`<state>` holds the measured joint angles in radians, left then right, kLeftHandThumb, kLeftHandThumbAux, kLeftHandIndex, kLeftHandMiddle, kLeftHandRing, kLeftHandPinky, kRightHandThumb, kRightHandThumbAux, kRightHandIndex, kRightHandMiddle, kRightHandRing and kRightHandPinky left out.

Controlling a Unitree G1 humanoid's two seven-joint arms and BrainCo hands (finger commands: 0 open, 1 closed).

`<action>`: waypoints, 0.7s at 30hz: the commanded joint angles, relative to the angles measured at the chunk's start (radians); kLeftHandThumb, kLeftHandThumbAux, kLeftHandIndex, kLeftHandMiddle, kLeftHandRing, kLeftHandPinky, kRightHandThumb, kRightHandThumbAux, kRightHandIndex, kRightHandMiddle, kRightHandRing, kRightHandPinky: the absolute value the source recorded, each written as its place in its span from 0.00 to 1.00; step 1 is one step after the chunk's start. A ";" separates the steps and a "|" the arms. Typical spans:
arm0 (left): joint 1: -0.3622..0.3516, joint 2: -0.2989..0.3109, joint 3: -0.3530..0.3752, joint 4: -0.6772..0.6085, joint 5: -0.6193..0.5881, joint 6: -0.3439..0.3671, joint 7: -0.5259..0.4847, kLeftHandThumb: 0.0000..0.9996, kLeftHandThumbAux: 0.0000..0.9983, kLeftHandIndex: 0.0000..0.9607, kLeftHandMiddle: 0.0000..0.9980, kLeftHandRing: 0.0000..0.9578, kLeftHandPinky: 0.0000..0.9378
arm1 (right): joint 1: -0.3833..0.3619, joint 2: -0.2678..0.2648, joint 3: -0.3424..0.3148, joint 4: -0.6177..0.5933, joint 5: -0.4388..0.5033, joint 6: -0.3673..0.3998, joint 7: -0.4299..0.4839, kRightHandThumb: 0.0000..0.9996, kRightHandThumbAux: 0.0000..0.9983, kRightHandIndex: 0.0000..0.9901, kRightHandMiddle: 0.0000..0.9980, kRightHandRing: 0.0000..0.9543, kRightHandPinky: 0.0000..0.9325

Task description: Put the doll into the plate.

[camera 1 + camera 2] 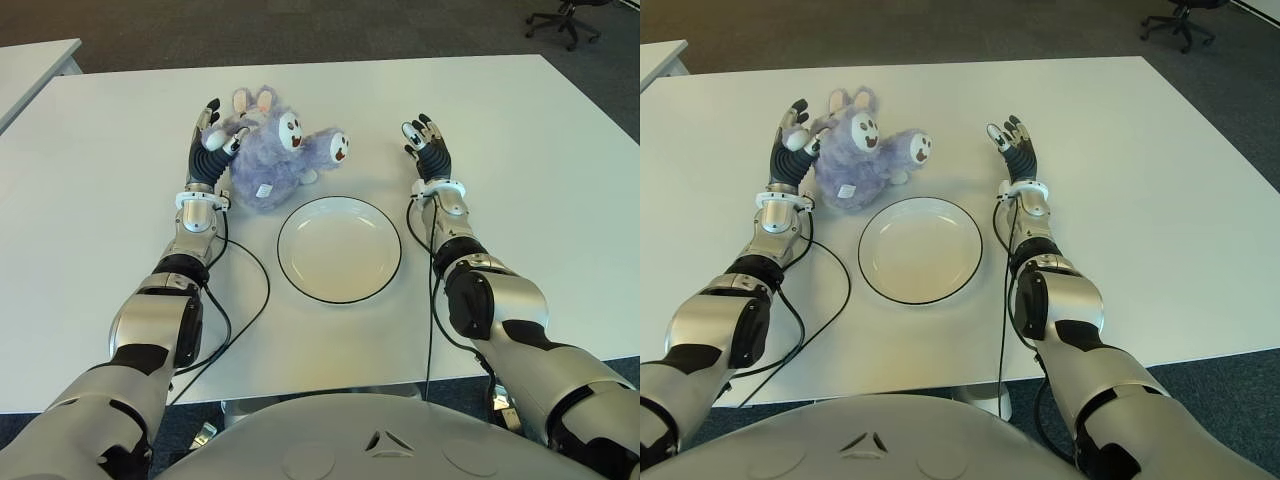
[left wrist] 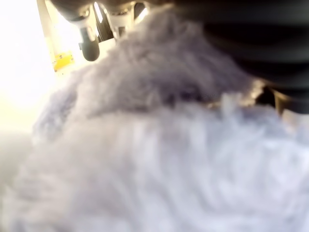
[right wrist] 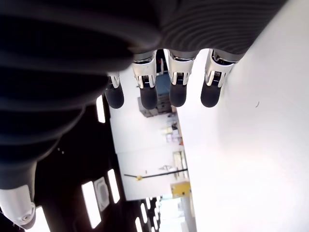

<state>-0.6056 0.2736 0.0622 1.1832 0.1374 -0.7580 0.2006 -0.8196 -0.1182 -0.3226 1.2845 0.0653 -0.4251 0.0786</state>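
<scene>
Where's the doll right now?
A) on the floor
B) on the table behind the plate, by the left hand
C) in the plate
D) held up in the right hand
B: the doll lies on the table just behind the empty plate, with the left hand against its side; the right hand is open and apart, on the plate's other side.

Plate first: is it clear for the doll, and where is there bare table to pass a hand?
The plate holds nothing. Bare table lies beyond the open right hand, and between that hand and the doll. It is crowded at the plate's far-left rim, where the left hand presses against the doll.
</scene>
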 commanded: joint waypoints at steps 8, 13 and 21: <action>0.096 -0.007 -0.005 0.057 0.011 -0.004 0.003 0.14 0.43 0.00 0.00 0.00 0.02 | 0.072 0.019 -0.004 0.044 0.008 0.048 -0.006 0.07 0.59 0.02 0.06 0.05 0.06; 0.092 -0.004 -0.008 0.055 0.015 -0.012 0.004 0.17 0.45 0.00 0.00 0.01 0.04 | 0.072 0.020 -0.003 0.044 0.006 0.049 -0.006 0.07 0.59 0.02 0.06 0.05 0.05; 0.100 0.003 -0.017 0.032 0.017 -0.007 -0.010 0.19 0.46 0.00 0.00 0.01 0.03 | 0.073 0.019 0.000 0.044 0.004 0.049 -0.007 0.06 0.59 0.02 0.05 0.05 0.05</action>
<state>-0.6014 0.2829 0.0578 1.1777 0.1383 -0.7709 0.2006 -0.8200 -0.1180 -0.3222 1.2843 0.0646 -0.4252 0.0784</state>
